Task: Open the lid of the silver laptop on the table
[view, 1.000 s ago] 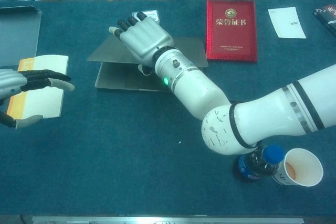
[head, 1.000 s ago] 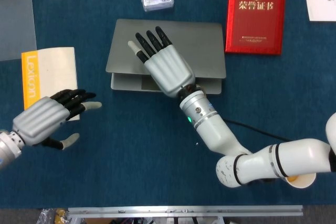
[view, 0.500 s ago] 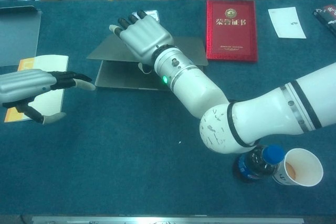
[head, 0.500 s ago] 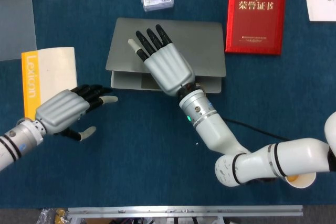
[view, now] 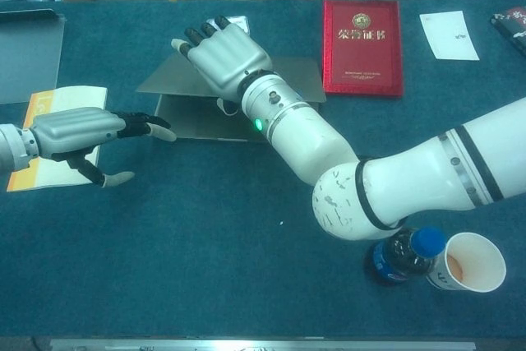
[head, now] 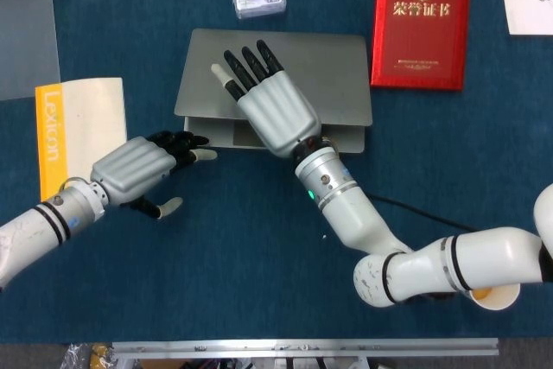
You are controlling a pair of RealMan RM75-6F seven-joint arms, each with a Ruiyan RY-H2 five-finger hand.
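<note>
Left hand (head: 138, 170) moved right across the table, still partly over the yellow booklet (head: 78, 118), fingertips (head: 192, 141) now at the silver laptop (head: 337, 84) base's front-left corner. Lid looks raised about the same as before.

A thin, flat, rectangular silver metal laptop (head: 324, 71) lies on the blue worktop (head: 225, 248), toward its far edge and near the middle of its width. Its plain lid is lifted slightly at the near edge, showing the base beneath.
</note>
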